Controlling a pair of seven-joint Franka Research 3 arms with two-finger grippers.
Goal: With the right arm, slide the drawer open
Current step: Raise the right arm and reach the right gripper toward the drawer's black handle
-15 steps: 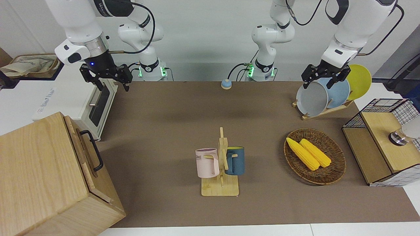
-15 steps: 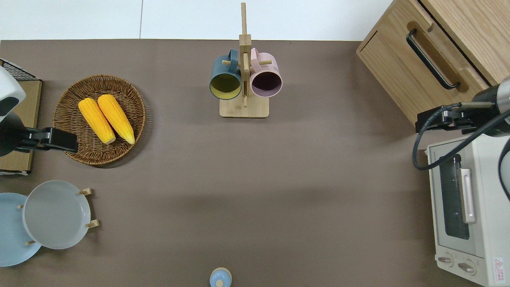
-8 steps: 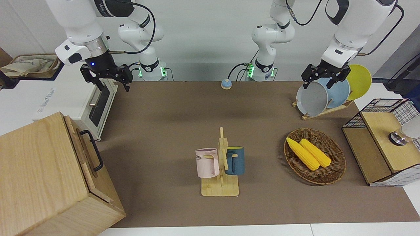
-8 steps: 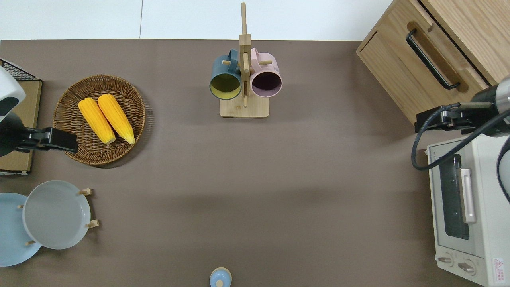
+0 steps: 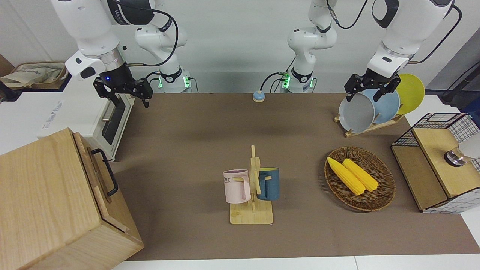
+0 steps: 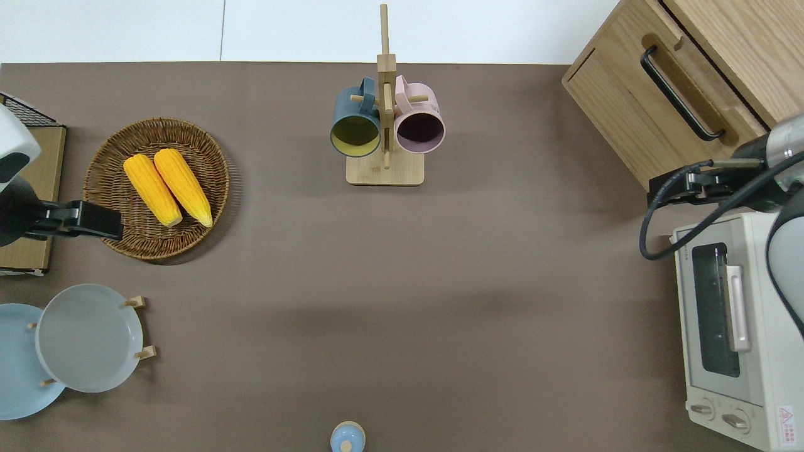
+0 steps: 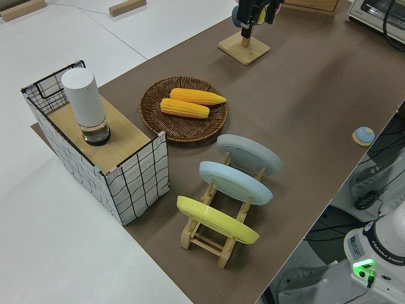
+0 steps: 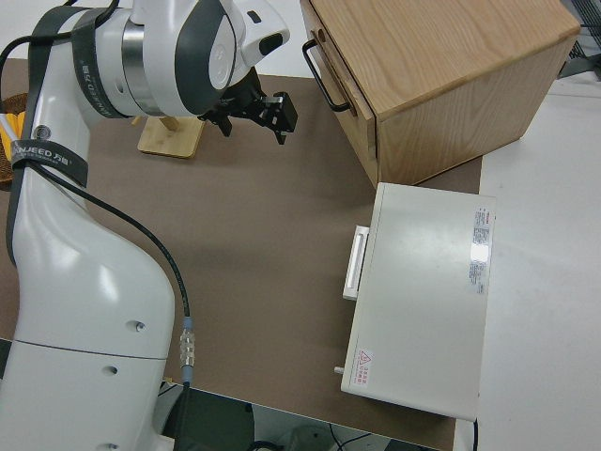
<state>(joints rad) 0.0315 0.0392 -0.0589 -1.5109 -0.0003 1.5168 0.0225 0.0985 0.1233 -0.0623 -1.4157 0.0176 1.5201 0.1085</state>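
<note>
Nearby, toaster oven (image 6: 747, 326) beside drawer (image 6: 681, 94)

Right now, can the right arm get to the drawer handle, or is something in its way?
Probably yes. The right pincer hangs open in the air near the toaster oven, and bare table lies between it and the drawer handle. Nothing blocks the front of the drawer.

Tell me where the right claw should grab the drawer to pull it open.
Grab the black loop handle on the drawer front, near its middle. It stands off the wood, leaving a gap for a finger. Come in from the open table in front of the cabinet, likely with the right claw turned across the bar.
</note>
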